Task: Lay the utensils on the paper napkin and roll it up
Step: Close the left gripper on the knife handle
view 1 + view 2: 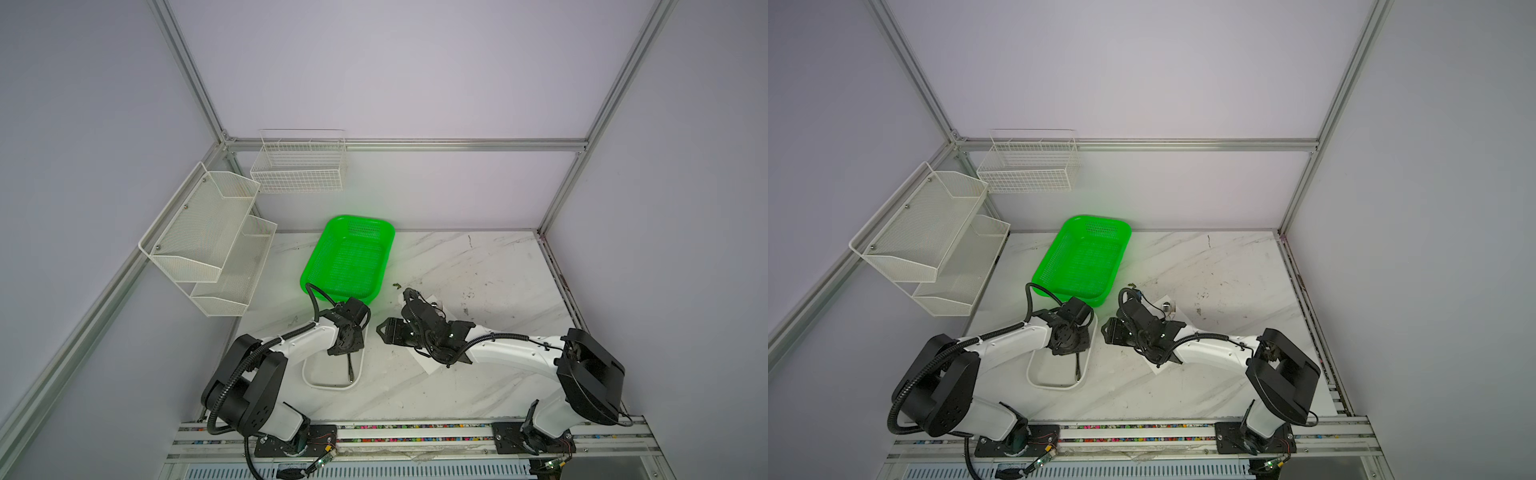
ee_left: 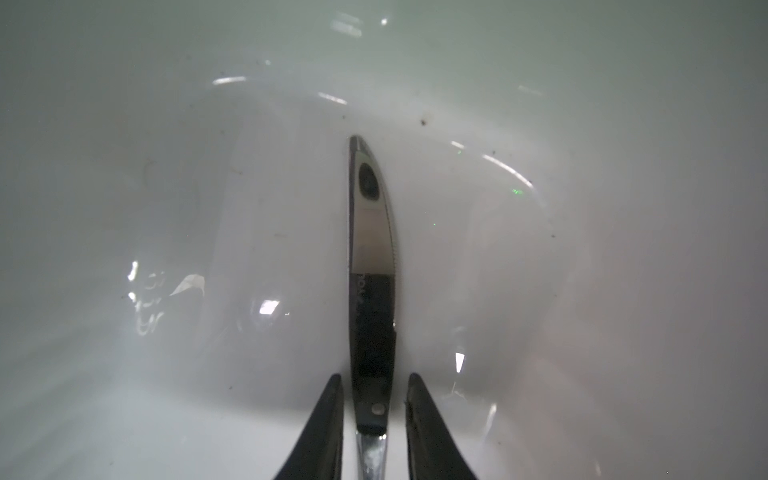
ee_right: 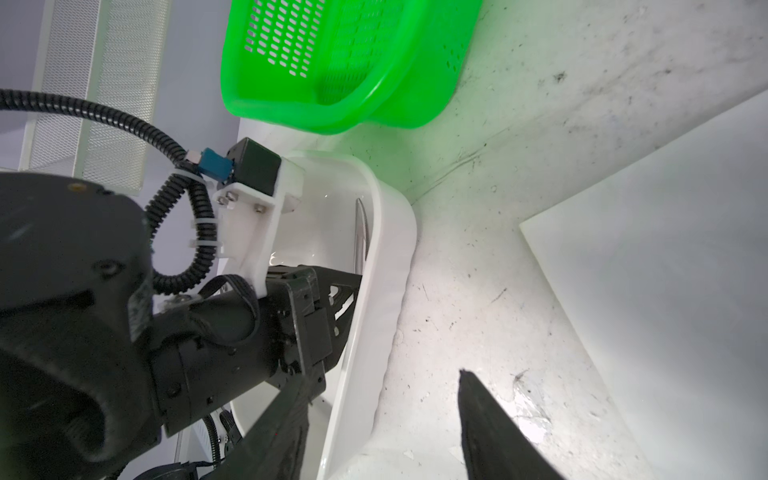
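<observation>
left wrist view alone shows left claw (image 2: 375, 376) parted astride knife (image 2: 372, 249); right claw (image 1: 381, 331) spread, empty

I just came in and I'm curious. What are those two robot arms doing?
They're setting cutlery on a napkin to roll up. The left end effector is down in the white tray, its fingers on either side of a knife without squeezing it. The right end effector is open and empty, waiting near the paper napkin. The napkin lies flat, with a shiny utensil on its far corner.
</observation>
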Robot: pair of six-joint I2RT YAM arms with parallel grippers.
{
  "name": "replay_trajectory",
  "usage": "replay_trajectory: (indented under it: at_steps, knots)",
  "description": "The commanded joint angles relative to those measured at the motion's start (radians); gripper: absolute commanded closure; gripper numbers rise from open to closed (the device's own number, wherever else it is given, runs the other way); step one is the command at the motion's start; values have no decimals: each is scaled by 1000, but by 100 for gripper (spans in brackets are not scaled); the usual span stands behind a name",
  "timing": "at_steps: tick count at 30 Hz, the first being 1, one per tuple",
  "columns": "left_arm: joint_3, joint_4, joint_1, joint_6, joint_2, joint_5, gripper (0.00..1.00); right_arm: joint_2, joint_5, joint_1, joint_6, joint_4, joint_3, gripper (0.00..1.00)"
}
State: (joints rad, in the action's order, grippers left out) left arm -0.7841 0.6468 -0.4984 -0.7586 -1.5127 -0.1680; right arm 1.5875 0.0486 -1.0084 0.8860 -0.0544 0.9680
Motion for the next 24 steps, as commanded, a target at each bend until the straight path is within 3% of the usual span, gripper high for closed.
replay_trajectory:
  at_steps: [1, 8, 13, 24]
  knots:
    - [42, 98, -8, 25, -102, 55, 80, -4, -2, 4, 15, 16, -12, 41]
    - [60, 64, -9, 19, -117, 112, 95, -15, -12, 5, 18, 20, -20, 41]
    - [82, 25, 1, 8, -34, 154, 95, -17, -10, 5, 18, 20, -18, 41]
    - [165, -35, 115, 30, 127, 286, 90, -11, -3, 4, 20, 22, -14, 41]
